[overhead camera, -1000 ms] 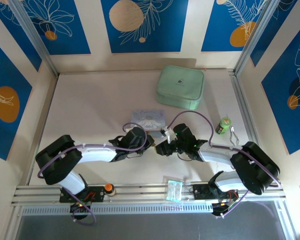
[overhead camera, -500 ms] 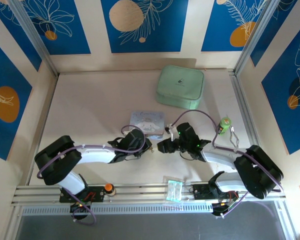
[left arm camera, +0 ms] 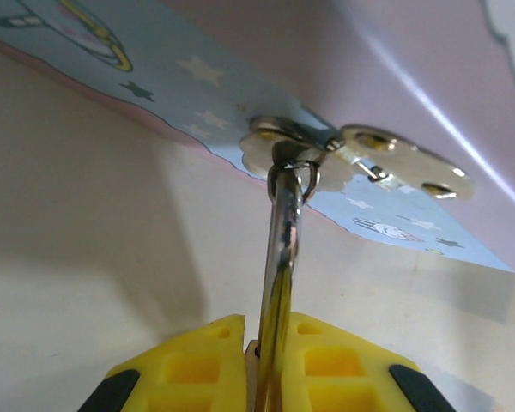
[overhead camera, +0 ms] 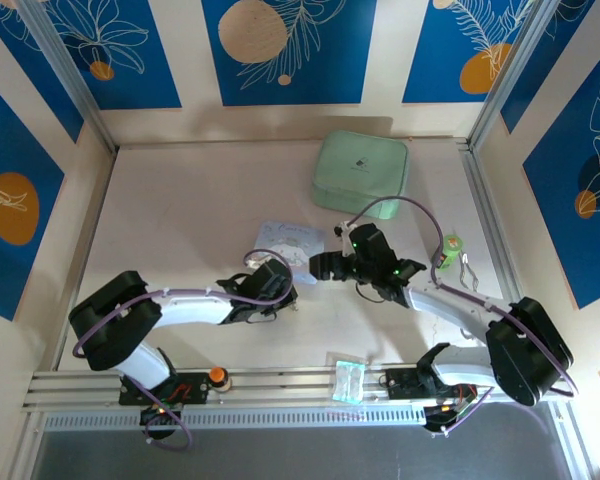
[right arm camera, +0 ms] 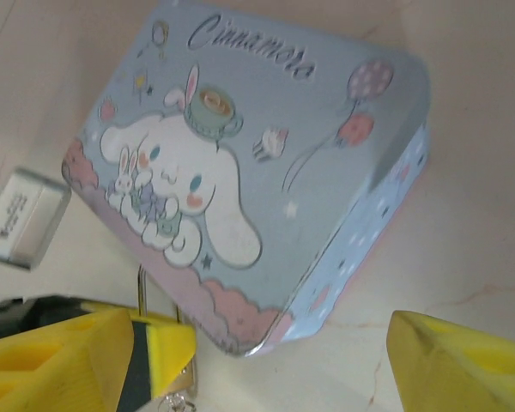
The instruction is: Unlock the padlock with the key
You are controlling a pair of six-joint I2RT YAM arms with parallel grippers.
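Both arms reach in toward the middle of the table [overhead camera: 180, 220] and meet at the near edge of the blue cartoon tin [overhead camera: 295, 238]. The left gripper [overhead camera: 283, 291] has its yellow fingers [left arm camera: 197, 360] pressed together on the padlock [left arm camera: 279, 257]. Seen from its wrist, the thin silver shackle rises edge-on out of the closed jaws, with only a sliver of brass showing between them. The shackle's loop passes through the flower-shaped metal clasp [left arm camera: 386, 159] on the tin's edge, so the padlock hangs at the tin's near side, hooked to the clasp and pinched at its body. The right gripper [overhead camera: 318, 266] sits just beside the tin. Its two yellow fingers [right arm camera: 463, 360] are spread wide with nothing held between them, and beyond them lies the tin's printed lid. The shackle [right arm camera: 141, 296] shows there too, at the lid's lower edge. A pale green pouch [overhead camera: 360, 172] lies further back, and a small green bottle [overhead camera: 447, 250] stands off to the right. A clear plastic packet [overhead camera: 347, 378] and an orange knob [overhead camera: 218, 375] sit on the rail at the near edge.
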